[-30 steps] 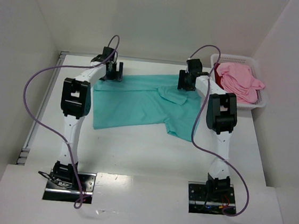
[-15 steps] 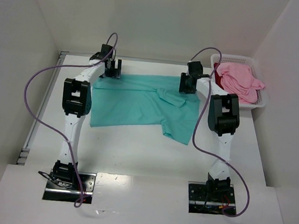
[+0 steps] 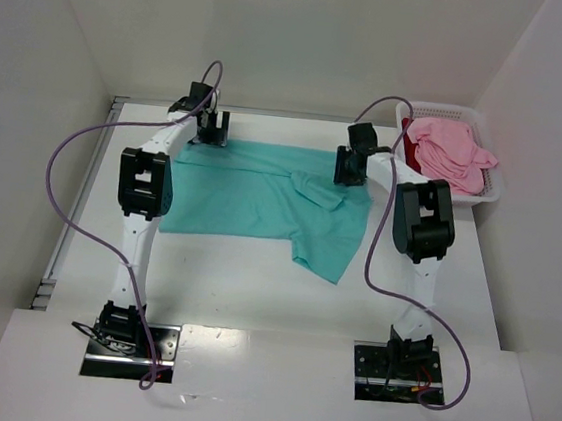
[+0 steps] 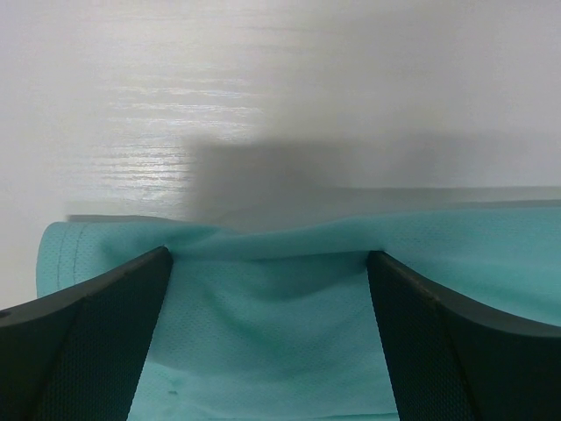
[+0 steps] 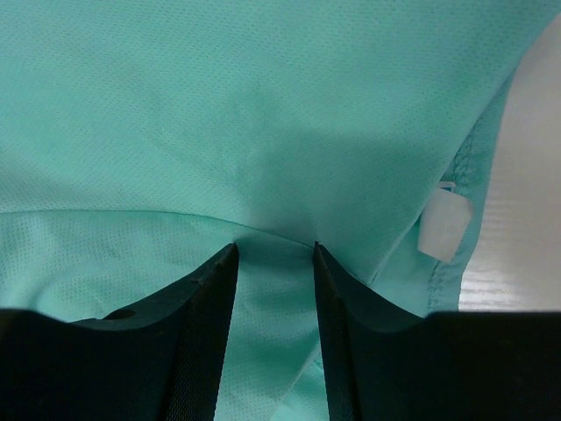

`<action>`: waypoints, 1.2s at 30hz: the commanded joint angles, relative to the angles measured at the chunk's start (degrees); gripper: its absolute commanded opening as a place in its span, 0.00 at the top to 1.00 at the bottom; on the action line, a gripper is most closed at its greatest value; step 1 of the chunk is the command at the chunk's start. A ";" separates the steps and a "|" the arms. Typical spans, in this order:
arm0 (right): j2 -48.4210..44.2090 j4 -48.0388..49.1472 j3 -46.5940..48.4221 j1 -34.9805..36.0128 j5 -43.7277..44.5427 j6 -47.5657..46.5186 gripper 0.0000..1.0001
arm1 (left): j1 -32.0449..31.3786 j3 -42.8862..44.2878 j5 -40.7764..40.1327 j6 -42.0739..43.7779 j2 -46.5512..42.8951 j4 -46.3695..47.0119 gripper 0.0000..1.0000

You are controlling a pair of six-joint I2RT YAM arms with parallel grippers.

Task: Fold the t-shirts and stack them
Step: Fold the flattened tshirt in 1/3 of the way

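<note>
Across the middle of the overhead view, the teal t-shirt (image 3: 253, 192) lies spread on the table (image 3: 253, 288), with one sleeve flopped over its body and its lower right corner trailing toward the bottom of the frame. It looks thin, light and limp, so it should drape and slide easily. Seams and hems look the surest places to take hold. At its upper edge, the left hand (image 3: 210, 139) stands wide open astride a raised ripple of hem. The right hand (image 3: 349, 171) is narrowed around a crease, apparently not clamped. A pink t-shirt (image 3: 453, 148) fills the basket (image 3: 490, 197) at upper right.
</note>
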 commanded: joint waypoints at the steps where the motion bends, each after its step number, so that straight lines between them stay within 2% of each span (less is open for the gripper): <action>1: -3.28 -2.62 -1.83 0.72 2.45 0.78 0.54 | -0.39 0.77 -1.42 1.93 0.87 -1.17 0.00; 4: -7.58 -0.16 -1.83 0.72 3.51 0.25 0.49 | -1.79 -3.17 -2.66 1.94 -3.77 0.84 0.00; 9: -15.31 5.64 -2.88 0.72 1.76 -0.37 0.25 | -2.32 -10.48 -2.66 0.80 -15.10 6.39 0.00; 13: -19.71 6.79 -1.47 -0.33 0.09 -0.37 0.13 | -2.85 -16.54 -5.03 -1.48 -22.41 8.48 0.00; 15: -20.25 7.40 -1.47 -0.34 -1.14 -0.37 0.13 | -2.32 -21.36 -6.34 -3.15 -27.66 10.60 0.00; 16: -21.03 7.40 -1.47 -0.34 -1.76 -0.37 0.12 | -2.32 -27.39 -6.87 -5.42 -29.44 13.39 0.00; 18: -21.83 8.54 -3.57 -0.34 -2.37 -0.37 0.12 | -0.39 -33.49 -6.88 -7.89 -33.99 16.66 0.00; 22: -22.88 10.74 -8.67 -0.34 -1.68 0.50 0.10 | 1.01 -44.05 -10.03 -11.68 -37.36 23.51 0.00; 25: -20.78 12.85 -10.53 -0.34 -2.37 1.91 0.10 | 1.02 -46.70 -10.05 -12.83 -35.96 25.72 0.00; 30: -16.82 12.85 -11.14 -0.34 -4.40 3.84 0.12 | 1.55 -46.17 -7.85 -12.83 -30.61 25.72 0.00; 36: -14.80 10.22 -12.46 -0.34 -4.40 5.60 0.21 | 3.22 -46.17 -4.06 -13.97 -29.19 28.53 0.00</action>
